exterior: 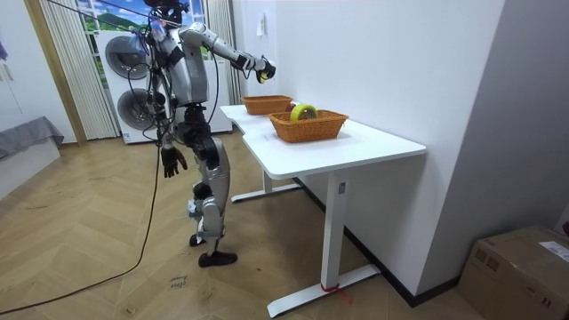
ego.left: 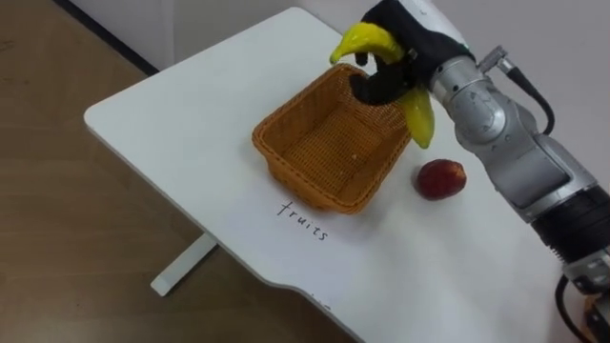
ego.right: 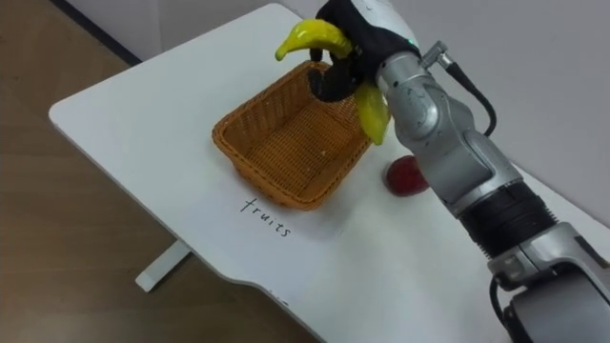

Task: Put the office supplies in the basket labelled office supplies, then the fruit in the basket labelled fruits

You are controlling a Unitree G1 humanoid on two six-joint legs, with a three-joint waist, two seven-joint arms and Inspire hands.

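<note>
The banana is held in the curled right robot hand above the far rim of the basket. An apple lies beside the basket on the table. The left robot hand, hanging low, is open.

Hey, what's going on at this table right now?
The robot's right hand is curled round a yellow banana, holding it above the far rim of the empty wicker basket. A red apple lies on the white table beside the basket. Its left hand hangs at its side.
</note>
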